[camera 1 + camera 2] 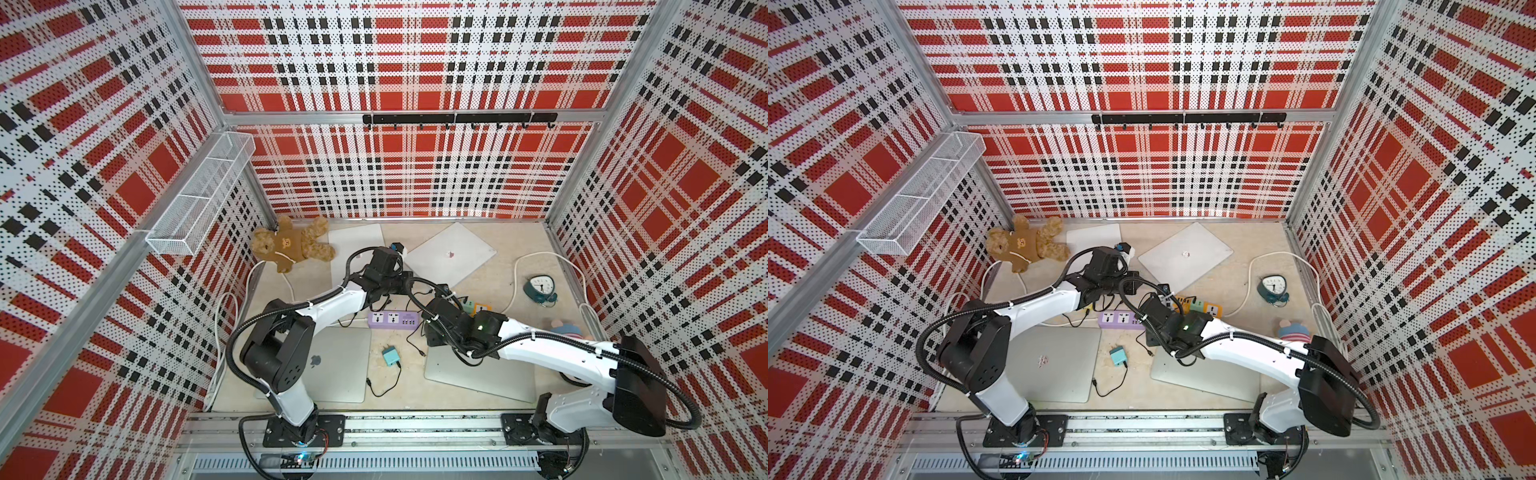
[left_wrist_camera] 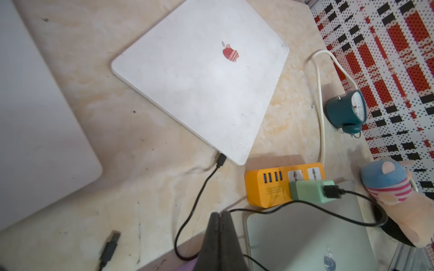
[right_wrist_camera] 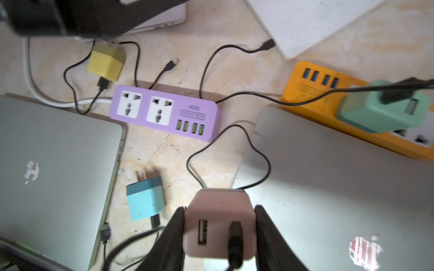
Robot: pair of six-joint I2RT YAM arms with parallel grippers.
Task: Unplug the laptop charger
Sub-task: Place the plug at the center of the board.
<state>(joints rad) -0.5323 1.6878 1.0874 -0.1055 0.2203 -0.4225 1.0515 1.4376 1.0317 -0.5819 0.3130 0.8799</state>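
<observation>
bare tabletop (image 2: 141, 140), black cable (image 2: 221, 160) crossing it

A power strip (image 1: 393, 320) lay centrally on the counter (image 1: 490, 282); laptop (image 1: 345, 363) before it, teddy bear (image 1: 291, 247) back left, clock (image 1: 539, 286) right.

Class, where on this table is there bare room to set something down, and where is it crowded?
Bare: back corner between white laptop, clock and right wall. Crowded: middle, around purple strip, orange strip and teal charger.

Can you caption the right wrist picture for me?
Right gripper, jaws shut on a pink charger, near a purple power strip with both sockets empty.
</observation>
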